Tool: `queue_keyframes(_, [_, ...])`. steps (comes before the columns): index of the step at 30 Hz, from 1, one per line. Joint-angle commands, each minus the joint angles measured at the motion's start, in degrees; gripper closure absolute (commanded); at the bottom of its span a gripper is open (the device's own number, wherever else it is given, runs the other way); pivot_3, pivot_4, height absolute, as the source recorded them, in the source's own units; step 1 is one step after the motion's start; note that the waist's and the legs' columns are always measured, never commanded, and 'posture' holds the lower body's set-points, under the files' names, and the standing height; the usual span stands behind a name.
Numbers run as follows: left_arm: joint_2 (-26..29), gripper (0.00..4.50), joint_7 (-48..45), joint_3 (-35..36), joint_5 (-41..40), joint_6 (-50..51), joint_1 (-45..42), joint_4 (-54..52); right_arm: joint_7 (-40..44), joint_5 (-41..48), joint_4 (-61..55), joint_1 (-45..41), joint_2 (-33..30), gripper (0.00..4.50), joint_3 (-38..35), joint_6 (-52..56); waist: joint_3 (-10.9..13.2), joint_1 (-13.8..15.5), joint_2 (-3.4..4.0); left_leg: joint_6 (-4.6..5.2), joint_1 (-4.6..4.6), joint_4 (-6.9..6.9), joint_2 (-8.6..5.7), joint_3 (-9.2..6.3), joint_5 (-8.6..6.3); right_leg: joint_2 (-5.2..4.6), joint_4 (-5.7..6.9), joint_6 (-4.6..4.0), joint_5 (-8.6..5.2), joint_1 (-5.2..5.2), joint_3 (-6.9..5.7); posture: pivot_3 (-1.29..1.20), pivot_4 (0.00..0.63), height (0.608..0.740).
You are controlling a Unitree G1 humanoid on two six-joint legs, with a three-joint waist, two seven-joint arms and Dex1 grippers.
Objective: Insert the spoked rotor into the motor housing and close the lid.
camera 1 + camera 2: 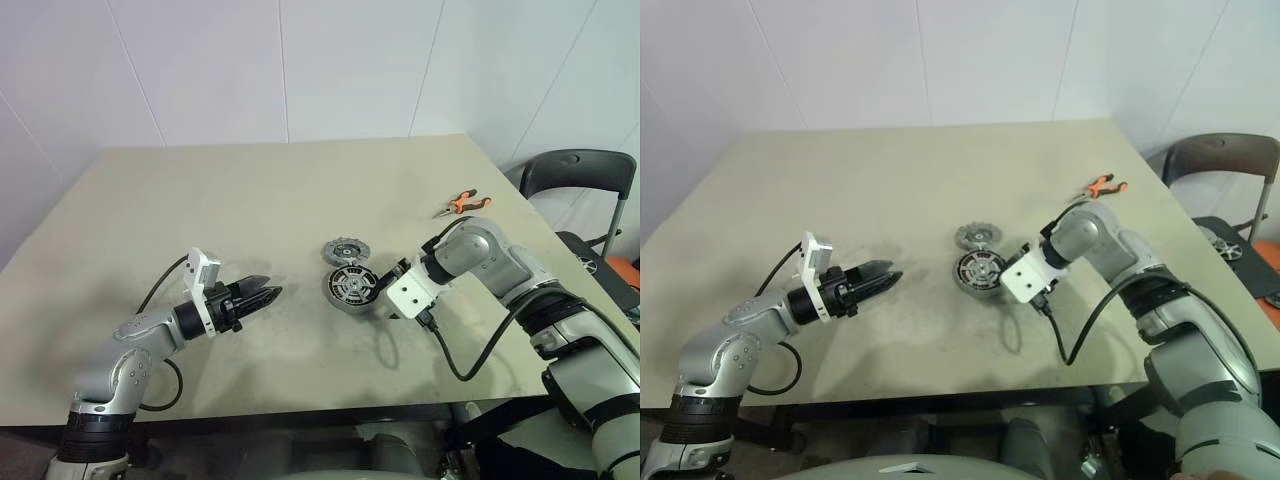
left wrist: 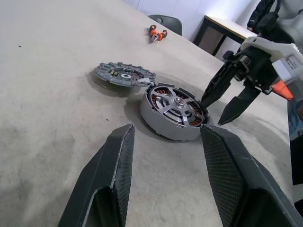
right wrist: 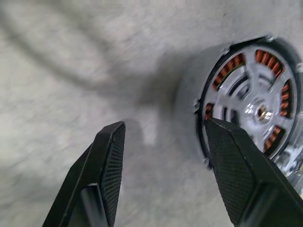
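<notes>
1. Judging by its metal build, we expect the motor housing to feel heavy and stiff, with a smooth grey wall that could slip between flat pads. It sits on the table near the middle, with the spoked rotor already seated inside it, silver spokes over copper windings.
2. Our next concern is the lid, a thin grey slotted cap lying flat just behind the housing, touching or nearly touching its rim. We judge it light and rigid, best pinched across its edge, where a shallow bite may let it tilt.
3. Our right gripper points steeply down at the housing's right side with its fingers spread and nothing between them; one fingertip hangs just over the rim, though we cannot tell whether it touches.
4. Our left gripper hovers level, well apart from the parts, fingers parted and empty.
</notes>
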Motion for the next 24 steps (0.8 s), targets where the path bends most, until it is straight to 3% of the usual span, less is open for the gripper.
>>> queue_keyframes(1, [0.3,2.14,-0.9,0.9,0.0,-1.7,-0.4,-0.2,-1.0,-0.8,1.9,-2.8,0.7,1.73,-0.5,-1.2,0.0,0.0,0.00,-0.02,0.00,-0.02,0.01,0.00,0.01,0.00,0.02,0.00,0.00,-0.02,0.00,0.00,0.000,0.740])
queue_keyframes(13, [0.5,2.14,-0.7,0.6,0.1,-1.5,-0.4,-0.4,-5.6,-5.3,9.0,-4.2,3.6,1.73,1.0,-5.2,0.0,-0.4,-0.03,-0.02,0.05,-0.05,0.02,0.00,0.01,0.00,0.02,-0.02,0.01,-0.02,0.01,0.00,0.000,0.740])
queue_keyframes(16, [1.0,2.14,-0.4,1.2,-0.4,-0.8,-0.1,-1.3,-5.0,-4.7,8.7,-3.7,4.0,2.31,0.8,-5.6,0.0,-0.5,-0.03,0.17,0.28,-0.07,0.09,0.03,-0.11,0.03,0.03,-0.04,0.03,0.16,0.01,0.00,0.000,0.740])
queue_keyframes(19, [1.1,2.14,-0.1,1.3,-0.6,-0.7,0.3,-1.9,-5.9,-5.0,8.3,-3.2,3.8,3.34,0.7,-6.5,0.0,-0.3,-0.01,0.16,0.51,-0.13,0.16,0.03,-0.11,0.08,0.04,-0.04,0.03,0.36,-0.01,0.00,0.000,0.740])
queue_keyframes(24, [0.6,2.14,0.8,1.0,-0.8,-0.7,1.0,-2.9,-7.8,-5.8,8.9,-4.1,4.4,3.34,0.5,-7.9,0.0,-0.4,-0.02,0.15,0.52,-0.17,0.16,0.02,-0.11,0.07,0.01,-0.05,0.02,0.38,-0.01,0.00,0.000,0.740])
